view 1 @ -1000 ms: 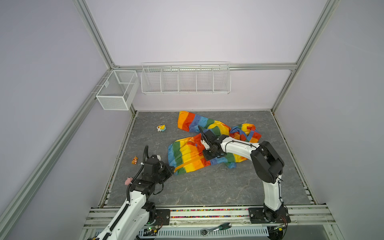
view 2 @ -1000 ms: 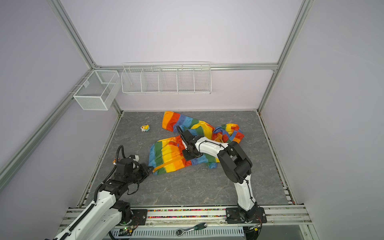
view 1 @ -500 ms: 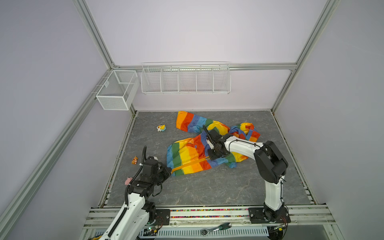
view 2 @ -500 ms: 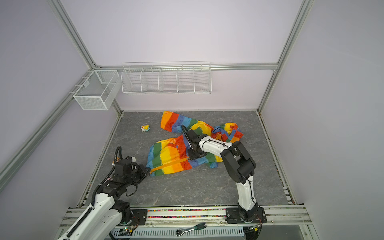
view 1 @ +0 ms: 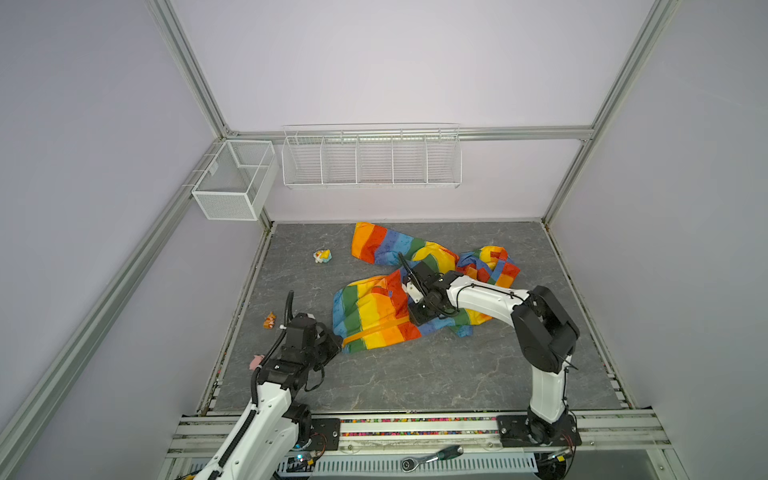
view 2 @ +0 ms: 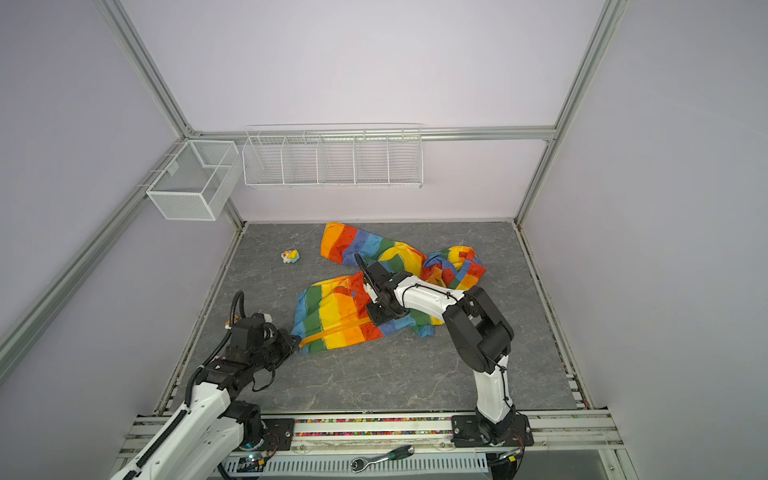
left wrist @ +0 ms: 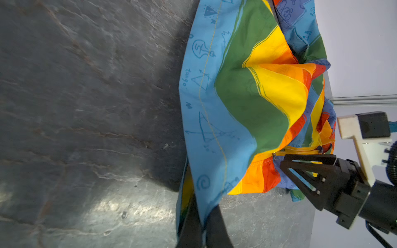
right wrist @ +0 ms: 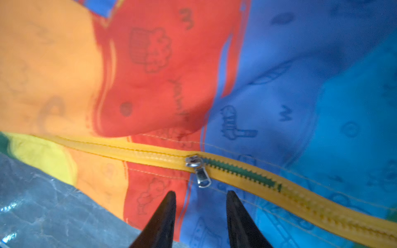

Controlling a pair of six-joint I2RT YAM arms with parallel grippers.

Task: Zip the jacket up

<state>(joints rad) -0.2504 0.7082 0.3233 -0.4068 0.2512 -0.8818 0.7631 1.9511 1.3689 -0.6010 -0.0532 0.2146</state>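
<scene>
Aluminium rail [view 1: 415, 424] runs along the near edge and carries both arm bases, with a ratchet tool [view 1: 430, 457] lying on the slotted cover just in front of it. Beyond it spreads the tabletop [view 1: 415, 374], dark grey with pale marble-like veins, bare across its near part. On the near left the left gripper [view 1: 336, 341] is pinched tight on the blue hem corner of the jacket [view 1: 374, 311], which lies crumpled at the middle of the tabletop, its rainbow-striped body nearer and a sleeve and the bunched hood farther back. The right arm reaches in from the right, and the right gripper [right wrist: 200, 194] hangs low over the jacket's front with its dark tips spread moderately apart and nothing between them. The orange-yellow zipper [right wrist: 150, 154] crosses just past those tips, and its silver pull tab [right wrist: 203, 179] lies loose on the fabric; a short stretch of teeth beside the slider gapes and shows green. Near the tabletop's left edge lie a pink piece [view 1: 257, 360] and, farther back, an orange toy [view 1: 269, 321]. A yellow and white toy [view 1: 322, 256] sits on the far left of the tabletop, apart from the sleeve. Pale lilac walls [view 1: 395, 62] close the cell on three sides, joined by aluminium posts [view 1: 187, 70]. A white mesh basket [view 1: 232, 187] hangs on the left wall by the far corner, and a white wire rack [view 1: 370, 166] of five compartments hangs on the back wall.
</scene>
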